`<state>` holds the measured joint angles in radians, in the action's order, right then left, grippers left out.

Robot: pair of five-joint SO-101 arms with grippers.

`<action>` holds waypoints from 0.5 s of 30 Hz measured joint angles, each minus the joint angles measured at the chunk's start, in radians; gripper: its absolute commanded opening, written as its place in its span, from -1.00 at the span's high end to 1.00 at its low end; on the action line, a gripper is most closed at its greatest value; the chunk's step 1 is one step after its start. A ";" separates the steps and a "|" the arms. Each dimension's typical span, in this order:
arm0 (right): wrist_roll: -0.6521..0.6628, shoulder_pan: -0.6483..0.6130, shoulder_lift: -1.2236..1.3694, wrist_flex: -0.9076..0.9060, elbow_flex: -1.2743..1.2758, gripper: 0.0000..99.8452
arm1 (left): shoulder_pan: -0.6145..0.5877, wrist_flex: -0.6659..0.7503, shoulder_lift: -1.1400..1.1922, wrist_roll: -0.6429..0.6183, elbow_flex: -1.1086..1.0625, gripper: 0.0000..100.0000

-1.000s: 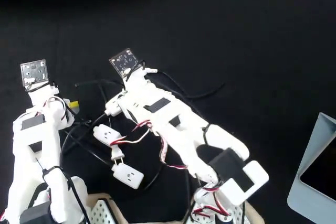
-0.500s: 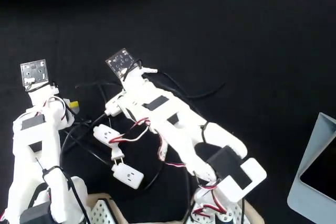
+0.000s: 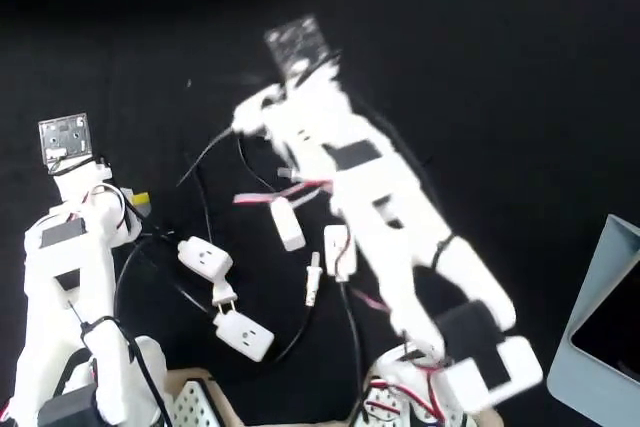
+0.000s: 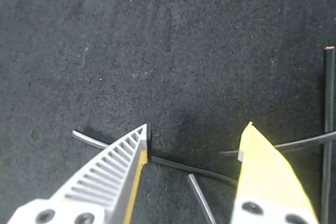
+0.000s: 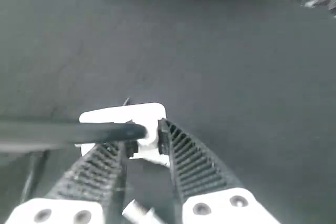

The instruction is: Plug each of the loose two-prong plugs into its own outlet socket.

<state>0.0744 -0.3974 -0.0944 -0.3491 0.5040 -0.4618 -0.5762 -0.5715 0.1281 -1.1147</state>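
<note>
Near edge, left of centre: white rectangular outlet socket (image 3: 243, 333). A second white outlet socket (image 3: 205, 257) lies just beyond it, with a small white two-prong plug (image 3: 225, 297) between the two. Left gripper (image 4: 197, 129) is spread wide and holds nothing, low over the black cloth tabletop (image 4: 157, 35) and thin black cables (image 4: 178, 165). Toward the far edge, right gripper (image 5: 144, 129) pinches a white outlet socket on a black cord (image 5: 121, 114).

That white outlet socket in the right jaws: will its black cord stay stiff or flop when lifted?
Probably flop: the black cord looks thin. The white outlet socket seems light; its smooth shell might slip in the right gripper.
</note>
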 measured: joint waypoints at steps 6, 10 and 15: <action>-0.100 0.130 0.193 0.000 -0.199 0.98 | 0.000 0.000 0.000 0.000 0.000 0.44; -0.166 0.199 0.327 0.000 -0.305 0.97 | 0.000 0.000 0.000 0.000 0.000 0.44; -0.195 0.230 0.470 0.000 -0.425 0.97 | 0.000 0.000 0.000 0.000 0.000 0.44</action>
<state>-0.1204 -0.1672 0.3751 -0.3491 0.0790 -0.4618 -0.5762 -0.5715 0.1281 -1.1147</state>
